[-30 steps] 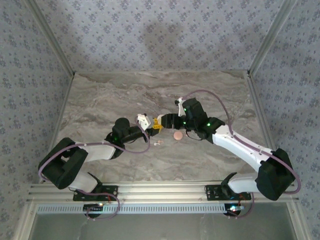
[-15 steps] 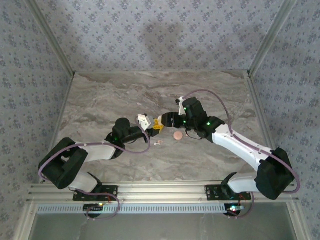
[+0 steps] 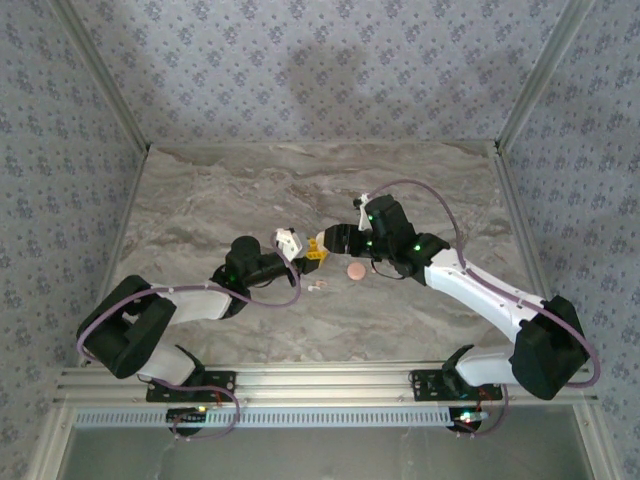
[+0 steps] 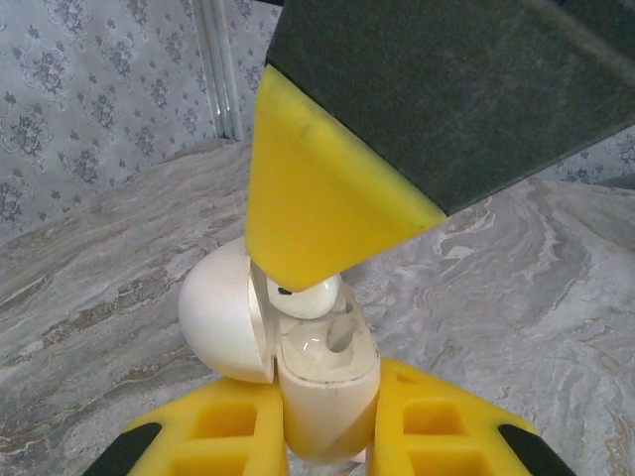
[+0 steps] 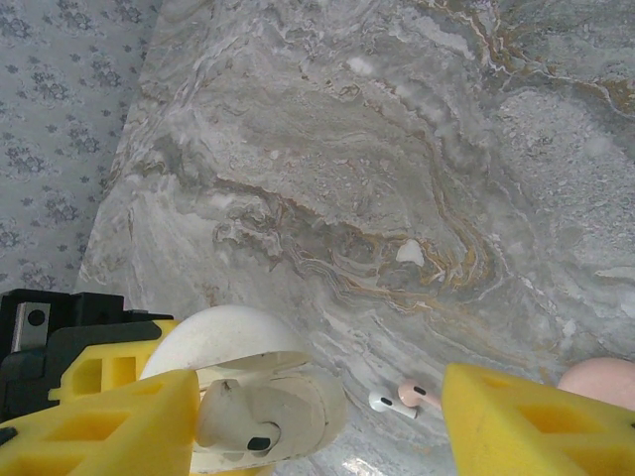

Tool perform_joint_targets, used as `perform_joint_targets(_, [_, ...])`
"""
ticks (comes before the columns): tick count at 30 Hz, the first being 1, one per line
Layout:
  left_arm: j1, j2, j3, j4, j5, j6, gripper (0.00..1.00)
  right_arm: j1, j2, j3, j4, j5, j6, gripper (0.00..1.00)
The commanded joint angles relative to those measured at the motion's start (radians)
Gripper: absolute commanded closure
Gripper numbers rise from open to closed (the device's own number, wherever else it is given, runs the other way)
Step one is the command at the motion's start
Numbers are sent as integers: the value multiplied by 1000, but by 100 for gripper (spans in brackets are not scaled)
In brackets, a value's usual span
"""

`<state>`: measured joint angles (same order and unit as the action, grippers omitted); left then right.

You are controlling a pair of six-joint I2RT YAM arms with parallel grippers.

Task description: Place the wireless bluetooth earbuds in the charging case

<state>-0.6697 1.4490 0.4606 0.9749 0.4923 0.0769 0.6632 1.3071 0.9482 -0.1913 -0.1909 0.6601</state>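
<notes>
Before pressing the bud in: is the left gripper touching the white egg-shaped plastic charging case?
Touching. The left wrist view shows the white egg-shaped plastic charging case clamped between the yellow fingers of the left gripper, no gap either side.

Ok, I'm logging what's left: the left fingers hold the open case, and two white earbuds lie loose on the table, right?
Not quite: the right wrist view shows a white earbud and a pink earbud on the table. The left fingers do hold the open case.
</notes>
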Motion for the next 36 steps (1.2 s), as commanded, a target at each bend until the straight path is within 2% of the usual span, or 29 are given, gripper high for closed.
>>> perform_joint_targets(1, [-1,-33,10,38,22,-11,90,-33,-15,19,-52,102,24,35])
perform_joint_targets(13, [-1,-32,18,30,18,-11,91,-38,-45,14,-75,139,44,35])
perform_joint_targets(22, [-2,-29,19,21,7,-8,91,-35,-77,8,-31,84,14,35])
perform_joint_targets(25, [-2,-39,10,3,-50,-16,91,-33,-102,11,-55,73,4,36])
perform_joint_targets(33, [4,-102,-52,-64,-204,-72,92,-13,-73,91,-315,63,-23,40])
perform_joint_targets(36, [12,-146,-57,-147,-242,-86,92,-1,-31,130,-383,50,-134,42])
